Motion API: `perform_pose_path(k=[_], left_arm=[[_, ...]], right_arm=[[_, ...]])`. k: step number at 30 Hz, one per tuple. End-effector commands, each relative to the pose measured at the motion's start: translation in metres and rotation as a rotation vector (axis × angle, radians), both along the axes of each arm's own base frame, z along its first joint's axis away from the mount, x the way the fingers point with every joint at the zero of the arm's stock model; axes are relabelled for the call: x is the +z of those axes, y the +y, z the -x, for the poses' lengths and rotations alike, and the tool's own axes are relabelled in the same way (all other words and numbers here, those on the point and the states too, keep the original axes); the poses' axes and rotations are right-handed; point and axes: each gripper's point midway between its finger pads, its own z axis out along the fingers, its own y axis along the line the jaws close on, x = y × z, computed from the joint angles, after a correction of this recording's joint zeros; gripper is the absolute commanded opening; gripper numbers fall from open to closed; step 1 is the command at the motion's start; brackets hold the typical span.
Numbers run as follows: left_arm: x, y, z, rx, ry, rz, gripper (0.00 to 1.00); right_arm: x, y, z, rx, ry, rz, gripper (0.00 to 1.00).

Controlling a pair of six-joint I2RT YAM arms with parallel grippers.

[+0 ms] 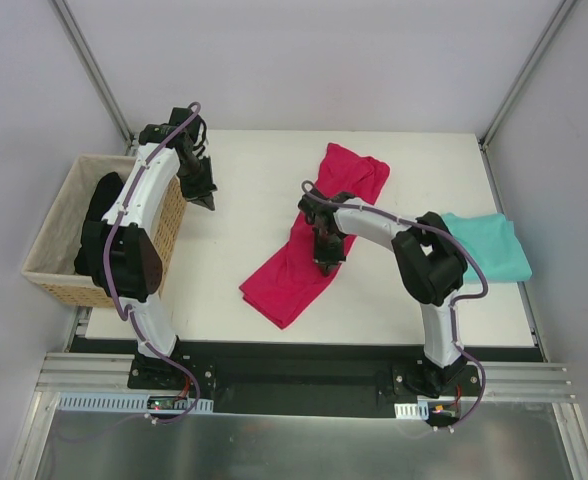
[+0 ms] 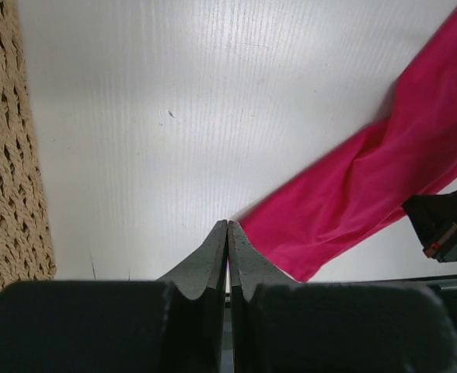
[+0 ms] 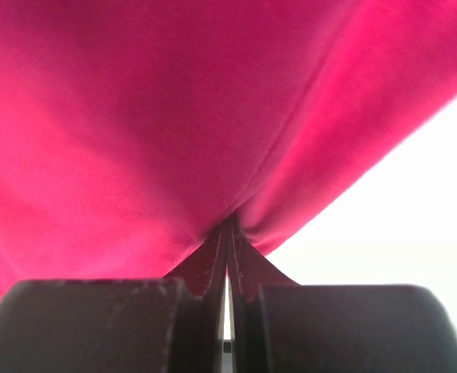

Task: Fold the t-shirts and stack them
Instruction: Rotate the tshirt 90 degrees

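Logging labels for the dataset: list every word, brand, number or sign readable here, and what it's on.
None readable: no text shows on the pink t-shirt, the teal t-shirt or the wicker basket.
The small boards at the arm bases: any markings are too small to read.

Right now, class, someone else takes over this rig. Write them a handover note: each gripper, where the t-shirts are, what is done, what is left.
Left gripper: shut, empty, over the bare table beside the wicker basket.
Right gripper: shut on the pink t-shirt, near its middle.
Where: the pink t-shirt lies as a long rumpled diagonal strip mid-table. The teal t-shirt lies flat at the table's right edge, apart from it.
Done: nothing is stacked. The teal one looks folded, though the right arm hides part of it.
Left: fold the pink one, then stack the two.
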Motion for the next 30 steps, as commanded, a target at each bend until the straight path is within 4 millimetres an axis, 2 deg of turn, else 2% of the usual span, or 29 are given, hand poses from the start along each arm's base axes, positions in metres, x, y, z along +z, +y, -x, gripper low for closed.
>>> perform_pose_path(k=[1,6,14,18,20,23,26,28,29,30], left_arm=[[0.021,0.006,0.008,-0.002,-0.045,0.001,0.0],[0.02,0.005,0.008,-0.002,-0.04,0.004,0.0],[0.019,0.003,0.001,-0.008,-0.041,0.011,0.0],[0.02,0.001,-0.002,-0.009,-0.042,0.02,0.0],[0.02,0.001,-0.004,-0.009,-0.043,0.022,0.0],[0.02,0.0,-0.005,-0.01,-0.046,0.024,0.0],[0.021,0.001,-0.007,-0.009,-0.05,0.018,0.0],[0.022,0.001,-0.008,-0.008,-0.051,0.022,0.0],[0.022,0.0,-0.011,-0.007,-0.053,0.025,0.0],[0.023,-0.001,-0.012,-0.003,-0.054,0.03,0.0]], right_arm=[[0.001,-0.049,-0.006,-0.034,-0.007,0.238,0.01],[0.001,-0.074,-0.011,-0.001,-0.002,0.345,0.01],[0.004,-0.101,-0.009,0.071,-0.011,0.477,0.01],[0.018,-0.121,-0.019,0.123,-0.057,0.615,0.01],[0.024,-0.124,-0.024,0.134,-0.078,0.649,0.01],[0.041,-0.124,-0.029,0.13,-0.11,0.651,0.01],[0.076,-0.113,-0.039,0.108,-0.195,0.59,0.02],[0.099,-0.11,-0.046,0.099,-0.236,0.572,0.09],[0.108,-0.109,-0.05,0.113,-0.253,0.574,0.22],[0.126,-0.106,-0.062,0.107,-0.303,0.569,0.27]])
